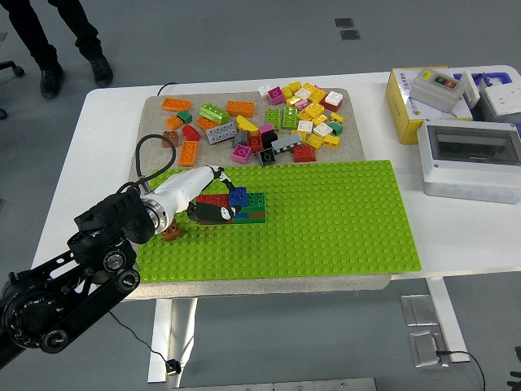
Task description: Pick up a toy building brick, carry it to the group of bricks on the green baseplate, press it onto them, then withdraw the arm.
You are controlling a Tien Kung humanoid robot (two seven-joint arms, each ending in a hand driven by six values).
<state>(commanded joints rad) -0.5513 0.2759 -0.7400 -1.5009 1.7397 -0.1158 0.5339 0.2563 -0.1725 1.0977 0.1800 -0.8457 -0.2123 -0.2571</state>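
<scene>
No text, label, brand or number can be read; any print on the yellow box point(404, 104) at the bench's far right is too small.

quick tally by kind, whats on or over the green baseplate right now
brick group: 1
loose brown brick: 1
left hand: 1
total: 3

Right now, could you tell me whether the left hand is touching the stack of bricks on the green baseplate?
Touching: in the head view the left hand lies on the stack of bricks, its dark fingers overlapping the red bricks.
</scene>
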